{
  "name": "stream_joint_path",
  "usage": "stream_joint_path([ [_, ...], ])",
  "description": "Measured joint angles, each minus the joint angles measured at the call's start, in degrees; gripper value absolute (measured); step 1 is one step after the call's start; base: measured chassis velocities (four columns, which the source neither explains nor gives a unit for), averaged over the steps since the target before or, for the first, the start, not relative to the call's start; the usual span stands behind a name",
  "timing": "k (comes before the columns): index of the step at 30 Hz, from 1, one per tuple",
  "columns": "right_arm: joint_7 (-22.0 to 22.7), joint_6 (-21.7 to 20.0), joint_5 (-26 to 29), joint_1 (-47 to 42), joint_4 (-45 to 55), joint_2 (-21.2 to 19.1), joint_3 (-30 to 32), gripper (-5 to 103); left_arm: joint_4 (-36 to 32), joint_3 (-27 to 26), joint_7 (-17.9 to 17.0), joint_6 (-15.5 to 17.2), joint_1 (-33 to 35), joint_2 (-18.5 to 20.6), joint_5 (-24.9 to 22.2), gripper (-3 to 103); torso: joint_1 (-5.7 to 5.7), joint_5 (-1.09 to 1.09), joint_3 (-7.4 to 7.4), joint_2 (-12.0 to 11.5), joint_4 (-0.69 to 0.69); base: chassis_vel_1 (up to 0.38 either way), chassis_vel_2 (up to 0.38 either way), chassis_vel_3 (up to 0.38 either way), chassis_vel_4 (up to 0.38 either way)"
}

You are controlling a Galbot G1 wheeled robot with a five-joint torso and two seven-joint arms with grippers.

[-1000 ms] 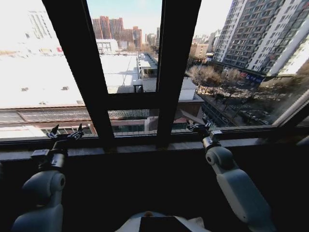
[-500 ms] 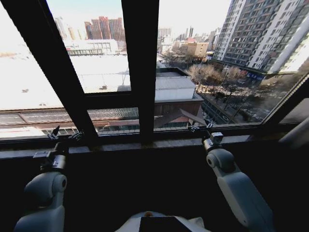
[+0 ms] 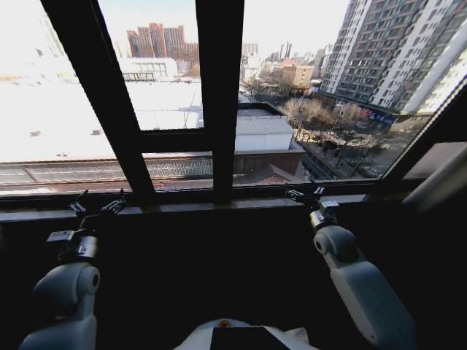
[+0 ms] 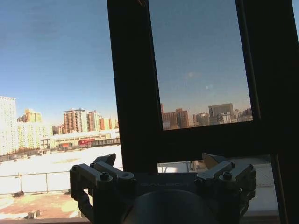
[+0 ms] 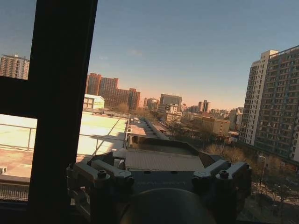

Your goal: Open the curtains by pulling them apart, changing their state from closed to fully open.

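The window frame [image 3: 219,102] is the biggest thing: thick, dark, flat bars, with one broad upright post in the middle and a thinner crossbar. The glass between the bars is clear.

Far to the right of this post, at the edge of the head view, there is a pale, smooth, slanted strip [image 3: 441,182]. It looks like the edge of one of the curtains, but I cannot tell this for sure. It lies well apart from both claws.

Under the post runs a long, dark, flat sill [image 3: 241,204].

The two arms have smooth, rounded, light grey shells. The left arm [image 3: 66,284] is below and left of the post, and the right arm [image 3: 357,284] is below and right of it.

The left claw [image 3: 97,208] is black metal with screws. It stands just at the sill, left of the post, with its fingers wide apart and gripping nothing. In the left wrist view [image 4: 161,168] its body has faint raised letters, too dim to read surely.

The right claw [image 3: 306,195] is at the sill right of the post, also spread wide and empty [image 5: 159,170].
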Motion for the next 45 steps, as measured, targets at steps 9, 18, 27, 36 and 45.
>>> stream_joint_path([
  [9,-0.04,0.16,-0.2,0.01,0.21,0.08,-0.19,100,0.39,-0.27,-0.02,-0.17,-0.34,-0.27,-0.11,100,0.02,0.02,0.02,-0.01,0.0,0.139,-0.311,-0.138,0.304],
  [18,-0.14,0.21,-1.04,-0.04,0.21,0.43,-0.6,100,0.87,-0.51,0.01,-0.83,-0.11,-0.43,-0.14,100,0.04,0.01,0.02,-0.03,0.0,0.129,-0.29,-0.136,0.296],
  [27,-0.25,0.61,-1.83,-0.08,-0.13,0.39,-0.71,100,1.03,-0.68,-0.03,-0.87,-0.35,-0.2,-0.28,100,0.05,-0.01,0.03,-0.03,0.02,0.318,-0.355,-0.322,0.352],
  [36,-0.24,2.67,-1.99,-0.45,-0.91,0.21,-0.58,100,1.2,-0.63,-0.29,-1.03,-0.35,-0.54,-0.38,100,-0.04,-0.05,-0.02,0.04,0.03,0.245,-0.218,-0.252,0.231],
  [45,-0.44,-1.17,-1.84,-1.71,1.13,0.79,-0.03,100,1.72,0.39,-0.15,-2.07,0.13,-1.25,-3.27,100,0.15,0.0,0.06,-0.08,0.01,-0.022,0.017,0.027,-0.013],
])
